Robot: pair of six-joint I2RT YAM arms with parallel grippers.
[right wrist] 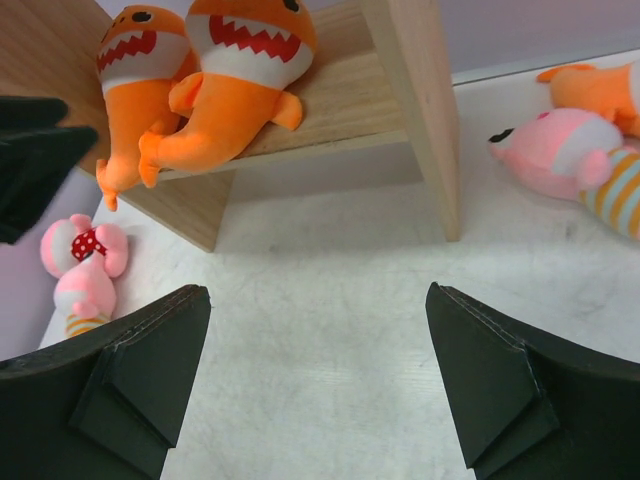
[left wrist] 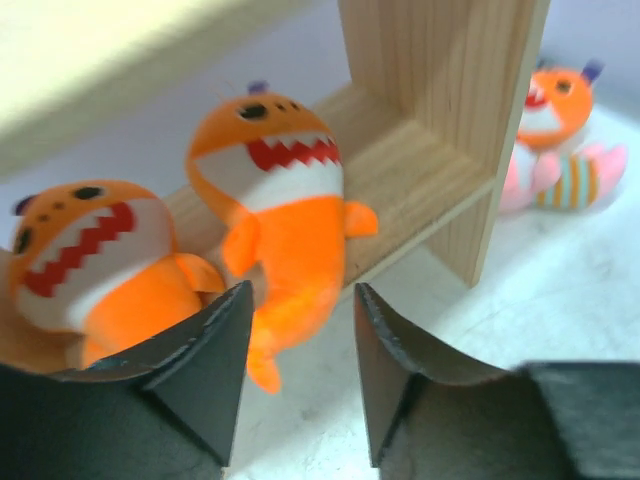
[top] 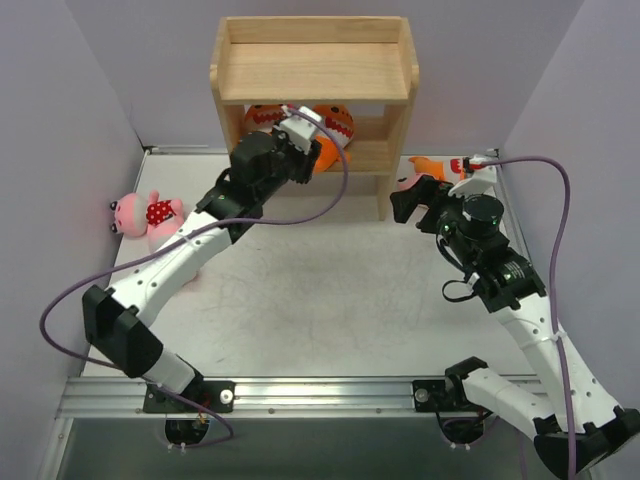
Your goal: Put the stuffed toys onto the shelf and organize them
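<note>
Stuffed toys are partly shelved. One orange plush fish with a white toothy mouth stands upright on a lower board of the light wooden shelf, touching a second orange plush fish to its left, so each props up the other.

Your left gripper has its jaws apart on either side of the first fish's tail, not pinching it. I judge that the board alone carries that fish.

Your right gripper hangs wide open and empty over the white table. It faces the empty space under the shelf, not the pink striped plush doll and the third orange fish lying right of the shelf, which are likely your next pick. A pink polka-dot doll lies far left.
</note>
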